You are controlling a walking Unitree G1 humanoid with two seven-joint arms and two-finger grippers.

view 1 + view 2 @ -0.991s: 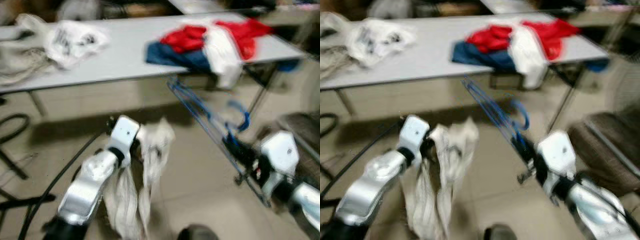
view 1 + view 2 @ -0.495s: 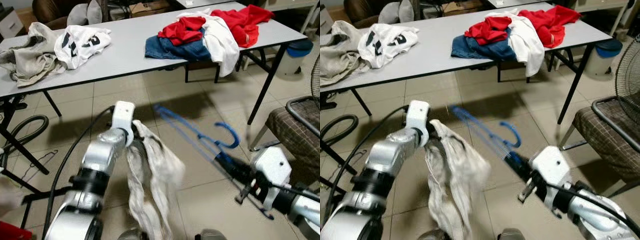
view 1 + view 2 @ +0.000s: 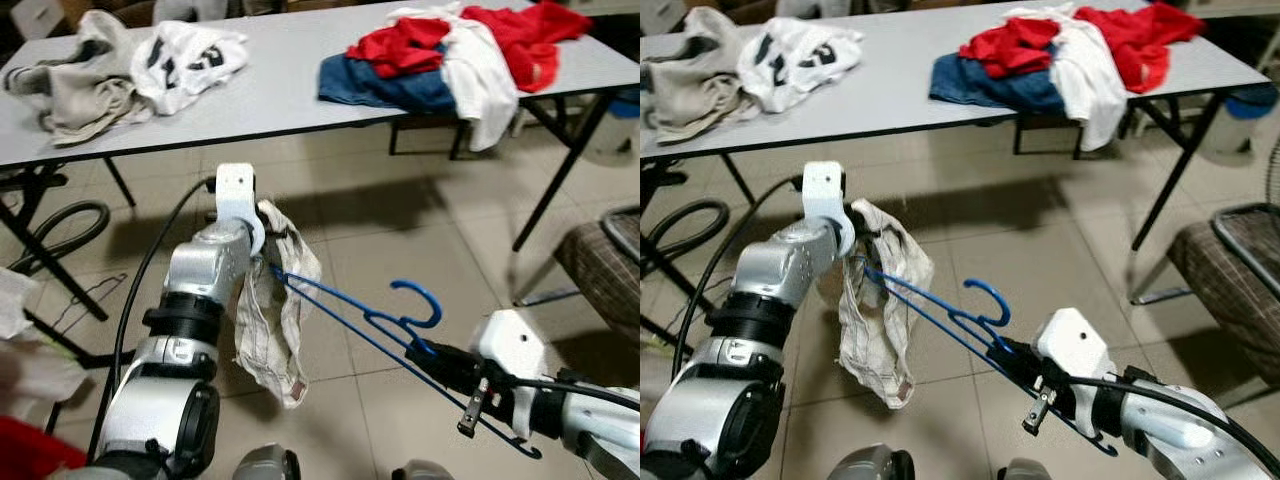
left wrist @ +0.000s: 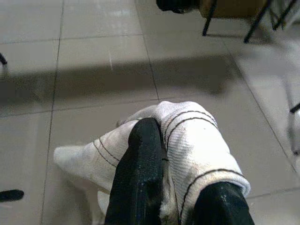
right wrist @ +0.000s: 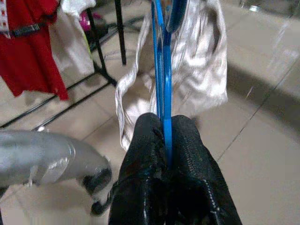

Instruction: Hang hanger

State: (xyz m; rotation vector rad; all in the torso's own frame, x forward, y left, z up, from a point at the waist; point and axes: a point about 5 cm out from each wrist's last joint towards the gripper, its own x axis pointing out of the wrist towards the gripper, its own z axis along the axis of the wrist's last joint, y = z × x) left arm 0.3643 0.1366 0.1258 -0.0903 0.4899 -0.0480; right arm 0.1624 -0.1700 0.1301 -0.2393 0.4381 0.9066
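Note:
A blue hanger (image 3: 372,322) is held low over the tiled floor by my right gripper (image 5: 164,136), which is shut on it near its hook (image 3: 422,297). The hanger's far tip reaches into a white striped garment (image 3: 268,320) that hangs from my left gripper (image 4: 180,187), shut on the cloth's upper edge. In the right wrist view the blue wires (image 5: 160,75) run straight out from the fingers to the pale garment (image 5: 197,70). Both arms are below the table's front edge.
A long grey table (image 3: 280,95) stands ahead with red, blue and white clothes (image 3: 450,55) at the right and beige and white clothes (image 3: 120,65) at the left. A chair (image 3: 605,265) is at the right, a black hose (image 3: 55,230) at the left.
The camera has steadied and shifted. The hanger's far end has swung left into the garment. The garment now hangs straight from my left gripper.

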